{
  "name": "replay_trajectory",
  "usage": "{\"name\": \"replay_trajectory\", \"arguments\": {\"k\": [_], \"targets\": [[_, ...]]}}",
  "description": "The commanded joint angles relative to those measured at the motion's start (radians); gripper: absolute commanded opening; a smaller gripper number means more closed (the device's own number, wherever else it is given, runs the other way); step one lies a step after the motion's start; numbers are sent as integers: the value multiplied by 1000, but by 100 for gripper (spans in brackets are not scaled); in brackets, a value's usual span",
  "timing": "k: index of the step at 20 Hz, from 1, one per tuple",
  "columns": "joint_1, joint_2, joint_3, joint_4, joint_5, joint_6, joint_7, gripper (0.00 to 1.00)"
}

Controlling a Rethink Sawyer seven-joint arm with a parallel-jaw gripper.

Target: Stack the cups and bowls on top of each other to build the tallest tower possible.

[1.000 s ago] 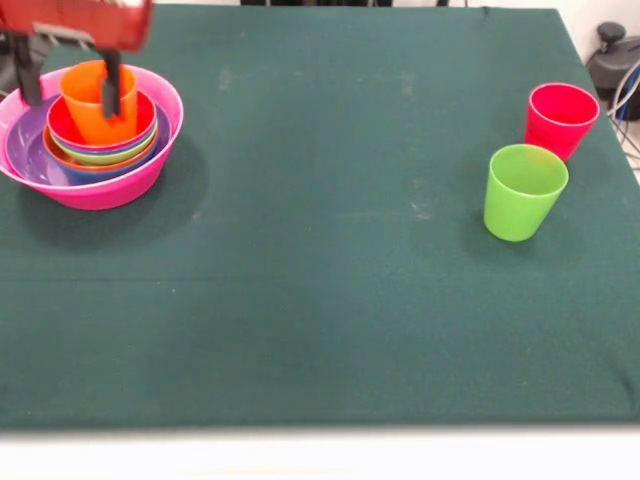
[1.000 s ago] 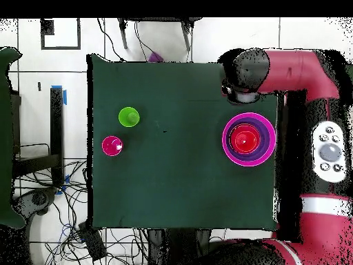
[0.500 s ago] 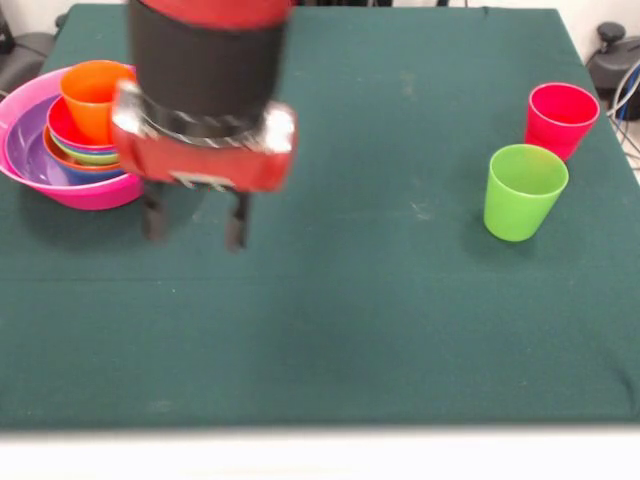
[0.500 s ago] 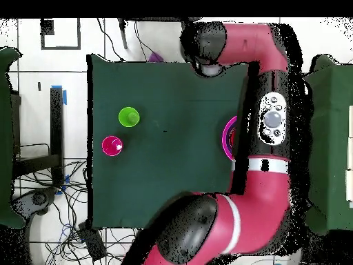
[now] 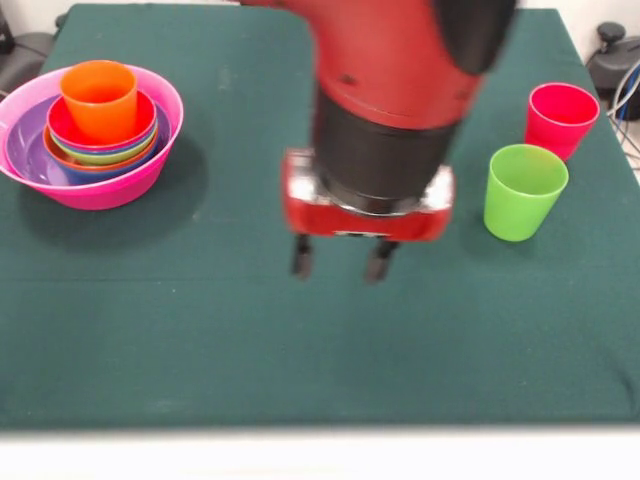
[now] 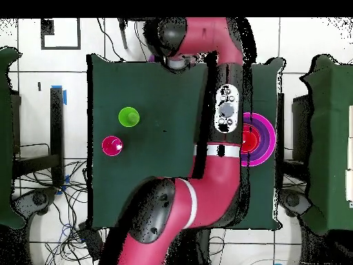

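- Your hand (image 5: pixel 340 258) hangs empty over the table (image 5: pixel 300 350) near its front edge, fingers spread, pointing straight down.
- The tower (image 5: pixel 95 140), orange cup (image 5: pixel 99 98) on top, sits by one edge; the green cup (image 5: pixel 523 190) and red-pink cup (image 5: pixel 560 118) stand by the opposite edge.

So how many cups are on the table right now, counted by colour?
Orange cup, standing in the nested bowls: 1
Lime green cup, loose on the table: 1
Red-pink cup, loose on the table: 1
Total: 3 cups
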Motion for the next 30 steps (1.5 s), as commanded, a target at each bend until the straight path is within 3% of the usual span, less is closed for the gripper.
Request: {"name": "replay_trajectory", "arguments": {"k": [1, 6, 18, 21, 24, 26, 30], "targets": [[51, 28, 165, -132, -140, 217, 223, 100], [45, 0, 181, -112, -143, 271, 222, 100], [10, -83, 25, 68, 41, 209, 241, 100], [-9, -140, -32, 171, 124, 186, 254, 100], [-19, -230, -100, 352, 226, 110, 318, 100], [-5, -284, -132, 458, 271, 60, 367, 100], [34, -336, -176, 584, 328, -21, 449, 100]]}}
